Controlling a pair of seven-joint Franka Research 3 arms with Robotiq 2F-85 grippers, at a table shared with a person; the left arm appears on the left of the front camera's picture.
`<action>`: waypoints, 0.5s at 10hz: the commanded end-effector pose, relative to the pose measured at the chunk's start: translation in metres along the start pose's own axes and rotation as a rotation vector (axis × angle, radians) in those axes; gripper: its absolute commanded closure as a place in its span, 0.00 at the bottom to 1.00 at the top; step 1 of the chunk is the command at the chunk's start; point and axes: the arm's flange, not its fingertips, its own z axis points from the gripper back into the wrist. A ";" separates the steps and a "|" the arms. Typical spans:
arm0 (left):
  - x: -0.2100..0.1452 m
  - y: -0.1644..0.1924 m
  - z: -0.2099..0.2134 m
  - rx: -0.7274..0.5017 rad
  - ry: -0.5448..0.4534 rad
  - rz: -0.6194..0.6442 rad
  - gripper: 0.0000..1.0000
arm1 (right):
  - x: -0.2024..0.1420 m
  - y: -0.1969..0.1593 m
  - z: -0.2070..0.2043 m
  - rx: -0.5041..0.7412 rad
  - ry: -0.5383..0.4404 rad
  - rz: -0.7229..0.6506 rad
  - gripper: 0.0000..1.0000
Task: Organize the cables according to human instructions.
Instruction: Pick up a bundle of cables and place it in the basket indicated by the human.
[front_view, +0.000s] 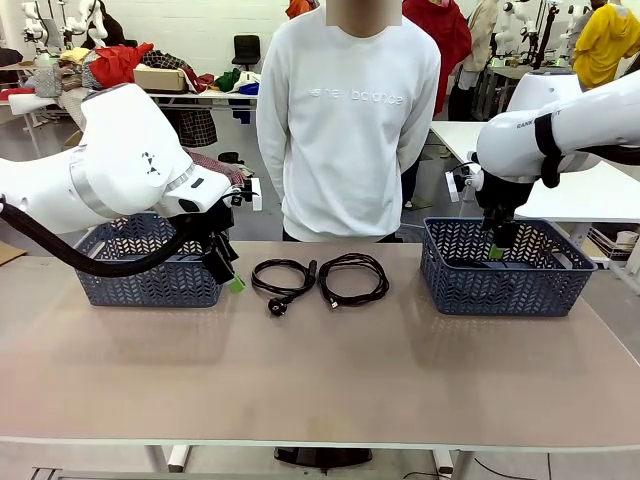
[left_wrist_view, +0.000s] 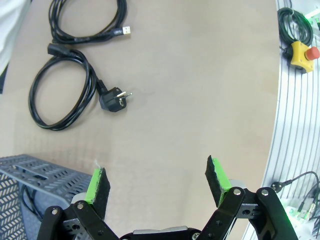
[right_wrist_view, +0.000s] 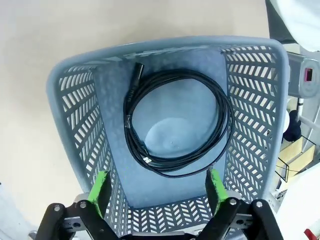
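Now the front shows a plug cable (front_view: 277, 307) and a second cable (front_view: 326, 278) on the table (front_view: 300, 380), the left wrist the left gripper (left_wrist_view: 156, 172) spread and empty, the right wrist the right gripper (right_wrist_view: 157, 182) spread above a third cable (right_wrist_view: 128, 125) in a basket (right_wrist_view: 75, 62).

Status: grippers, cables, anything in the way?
Left gripper open, empty. Right gripper open over basket, one cable inside. Power cable, USB cable on table, unobstructed.

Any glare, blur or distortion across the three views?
Front view: even light, sharp, faint shadow under the plugged cable. Left wrist view: wide-angle bows the table edge; plug crisp. Right wrist view: pale sheen on the basket floor inside the coiled cable; walls bowed.
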 end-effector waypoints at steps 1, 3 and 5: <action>-0.001 0.000 0.001 0.000 0.000 0.002 0.00 | -0.001 0.000 0.002 0.010 -0.012 -0.019 0.00; -0.001 0.000 0.001 0.000 0.000 0.002 0.00 | -0.002 0.002 0.002 0.010 -0.020 -0.058 0.00; -0.001 0.000 0.001 0.000 0.000 0.002 0.00 | -0.001 0.000 0.000 0.006 -0.002 -0.013 0.00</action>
